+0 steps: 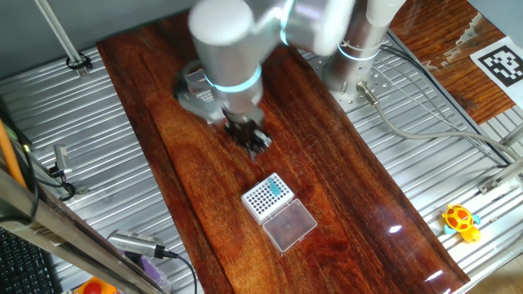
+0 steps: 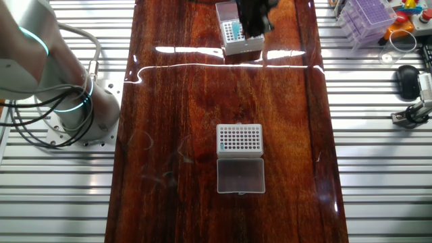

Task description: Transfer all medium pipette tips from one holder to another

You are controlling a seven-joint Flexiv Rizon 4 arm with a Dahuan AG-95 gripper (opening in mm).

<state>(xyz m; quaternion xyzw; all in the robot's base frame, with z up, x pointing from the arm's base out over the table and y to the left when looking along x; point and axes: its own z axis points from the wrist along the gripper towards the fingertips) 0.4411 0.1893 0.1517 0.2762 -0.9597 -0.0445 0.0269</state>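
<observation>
Bare board point(image 2: 175, 101) between far rack point(image 2: 233, 37) and near rack point(image 2: 239, 138); end effector point(image 2: 255, 20) overhangs far rack.

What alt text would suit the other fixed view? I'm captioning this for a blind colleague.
A white pipette tip rack with its clear lid folded open sits mid-way down a glossy wooden table, a few teal tips at its left edge. At the far end the dark gripper hangs over a second rack holding teal tips.

Glossy wooden tabletop point(image 2: 175, 101); ribbed metal surround point(image 2: 61, 196); white plastic rack point(image 2: 239, 138).
</observation>
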